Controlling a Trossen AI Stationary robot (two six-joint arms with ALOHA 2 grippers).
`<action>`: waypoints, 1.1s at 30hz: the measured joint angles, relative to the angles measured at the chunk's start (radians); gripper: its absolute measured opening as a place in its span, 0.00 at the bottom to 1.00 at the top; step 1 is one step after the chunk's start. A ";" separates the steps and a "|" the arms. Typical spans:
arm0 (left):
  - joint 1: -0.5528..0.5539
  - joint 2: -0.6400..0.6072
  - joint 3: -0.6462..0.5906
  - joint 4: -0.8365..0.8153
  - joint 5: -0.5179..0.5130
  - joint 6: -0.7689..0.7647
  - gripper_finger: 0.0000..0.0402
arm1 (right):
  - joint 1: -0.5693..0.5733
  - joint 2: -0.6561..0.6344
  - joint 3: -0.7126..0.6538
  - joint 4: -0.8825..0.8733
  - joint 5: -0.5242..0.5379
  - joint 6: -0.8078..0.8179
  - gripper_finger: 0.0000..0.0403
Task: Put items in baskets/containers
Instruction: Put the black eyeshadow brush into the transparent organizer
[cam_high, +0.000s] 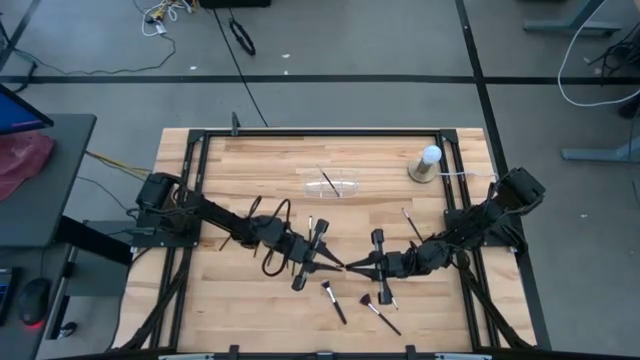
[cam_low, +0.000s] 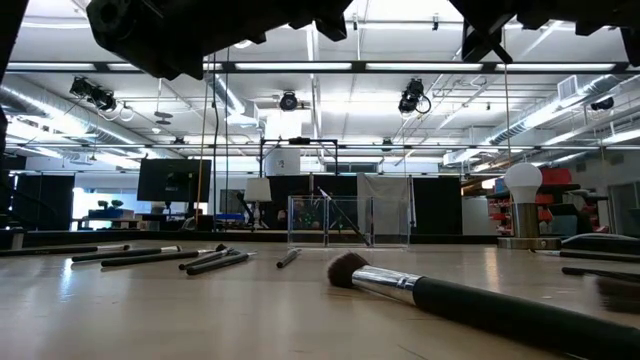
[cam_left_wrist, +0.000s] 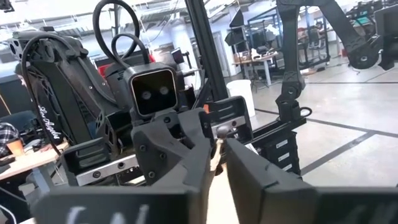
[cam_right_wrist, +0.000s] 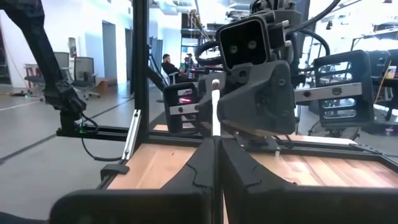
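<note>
while both tools meet tip to tip above the worktop (cam_high: 250, 160), the right tool (cam_high: 352, 267) pinches a brush (cam_right_wrist: 215, 106); the left tool (cam_high: 338, 265) sits slightly apart. a mistimed handover could drop it, far from the clear tray (cam_high: 333, 185).

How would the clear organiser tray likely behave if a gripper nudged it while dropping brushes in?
The clear organiser tray looks thin-walled and nearly empty, with perhaps one brush in it, so it is probably light and would slide on the smooth wooden table. The low view shows tall upright walls, so a high push might tip it.

overhead, table-level, wrist cameras facing each other
</note>
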 joint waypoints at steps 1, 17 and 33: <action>0.000 0.000 0.000 0.000 0.000 0.001 0.09 | 0.000 0.000 0.000 -0.001 -0.001 0.000 0.03; -0.001 -0.026 -0.001 -0.105 -0.057 -0.052 0.02 | 0.010 -0.022 0.002 -0.167 0.138 0.122 0.21; 0.132 -0.368 -0.154 -0.485 -0.717 -0.093 0.02 | 0.084 -0.132 0.000 -0.560 0.393 0.393 0.28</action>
